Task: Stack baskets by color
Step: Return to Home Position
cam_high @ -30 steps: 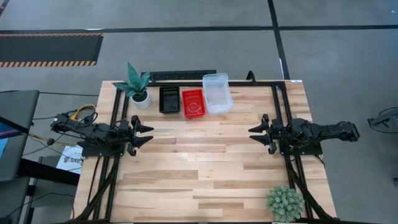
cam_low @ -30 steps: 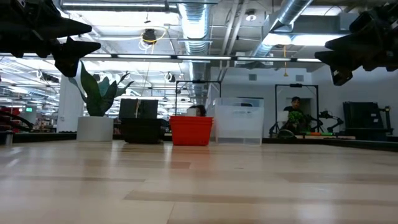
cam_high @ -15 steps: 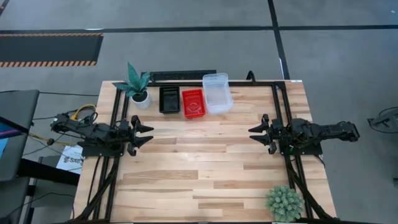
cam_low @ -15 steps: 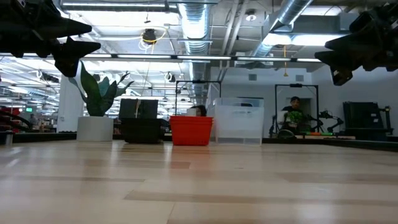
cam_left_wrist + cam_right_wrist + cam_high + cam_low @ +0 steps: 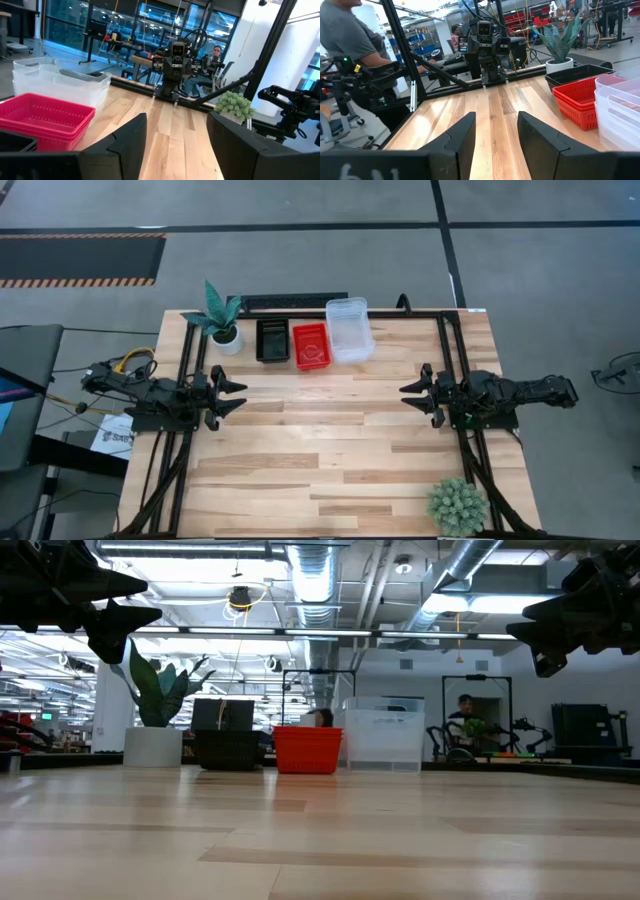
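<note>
Park left gripper at mid-left, right gripper at mid-right, above surface; both spread, holding nothing. Retract level, well apart from black baskets, red baskets, clear baskets at upper centre.

No legible writing
A white sheet just left of the table bears print too small to read.

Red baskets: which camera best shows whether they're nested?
Left wrist view: the red baskets sit close and angled, layered rims and mesh inside visible. The high view gives only a small red rectangle between black baskets and clear baskets. The low view shows one flat side; the right wrist view, a side partly behind the clear ones.
</note>
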